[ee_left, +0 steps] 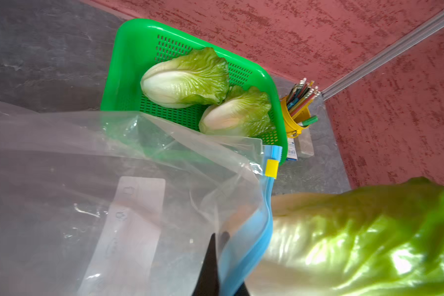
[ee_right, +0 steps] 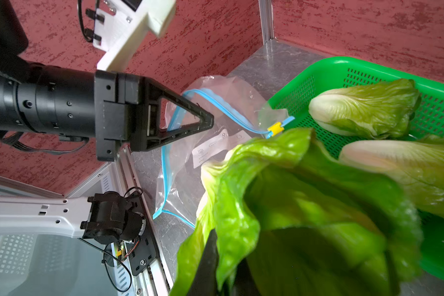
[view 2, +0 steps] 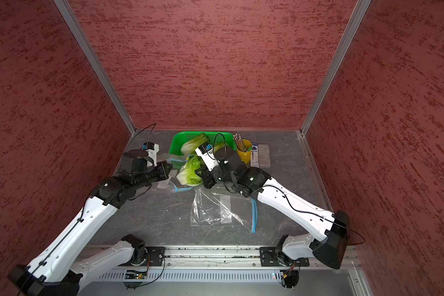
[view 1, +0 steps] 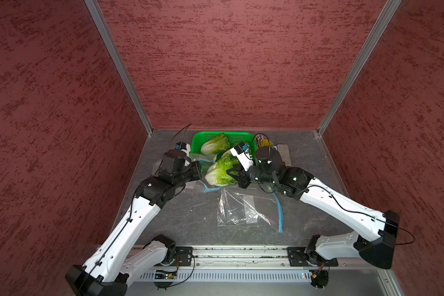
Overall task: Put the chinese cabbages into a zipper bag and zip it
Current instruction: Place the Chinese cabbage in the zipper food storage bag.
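Two cabbages lying in basket; third cabbage hanging, leaves clamped in right fingers, stalk end pointing toward bag mouth; left fingers pinching bag rim tight.

Yellow-green cabbages, perforated green basket, clear blue-zippered bag, yellow slider, mottled red walls

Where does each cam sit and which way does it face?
Top views: overhead from the robot's end, down at the table; left arm and right arm show.
Left wrist: along the left gripper, shut on the zipper bag, toward the green basket.
Right wrist: past the right gripper and its held cabbage, toward the left gripper.
Shared: both wrist views show the yellow slider.
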Robot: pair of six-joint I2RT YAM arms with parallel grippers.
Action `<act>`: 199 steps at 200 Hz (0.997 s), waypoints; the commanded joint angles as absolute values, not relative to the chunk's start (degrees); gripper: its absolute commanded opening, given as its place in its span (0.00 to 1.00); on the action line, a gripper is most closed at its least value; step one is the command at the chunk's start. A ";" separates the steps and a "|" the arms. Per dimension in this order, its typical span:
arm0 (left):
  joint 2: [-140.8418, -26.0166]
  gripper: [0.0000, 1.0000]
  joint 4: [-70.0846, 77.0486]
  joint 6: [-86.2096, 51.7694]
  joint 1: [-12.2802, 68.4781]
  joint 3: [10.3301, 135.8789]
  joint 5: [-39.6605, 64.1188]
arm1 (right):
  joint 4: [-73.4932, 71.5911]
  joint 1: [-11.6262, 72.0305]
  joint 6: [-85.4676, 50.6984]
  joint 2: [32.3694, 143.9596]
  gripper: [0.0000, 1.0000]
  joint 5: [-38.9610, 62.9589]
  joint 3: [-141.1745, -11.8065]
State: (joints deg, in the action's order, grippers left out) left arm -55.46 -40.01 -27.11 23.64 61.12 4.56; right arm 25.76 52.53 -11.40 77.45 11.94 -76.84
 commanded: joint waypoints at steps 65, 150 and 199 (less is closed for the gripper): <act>-53.23 0.00 -40.43 -25.81 23.38 63.45 9.22 | 21.62 55.72 -7.22 80.64 0.04 11.34 -79.03; -52.37 0.00 -37.11 -28.62 23.30 63.33 11.39 | 13.89 56.57 -5.26 81.12 0.06 11.92 -76.89; -51.81 0.00 -36.13 -29.19 23.16 63.32 12.15 | 13.69 56.60 -3.43 82.53 0.05 15.31 -78.20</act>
State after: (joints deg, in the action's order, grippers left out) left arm -52.53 -38.50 -28.67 23.38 61.73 10.72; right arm 19.35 56.21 -4.67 82.98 12.14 -77.25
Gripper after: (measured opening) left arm 0.047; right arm 0.083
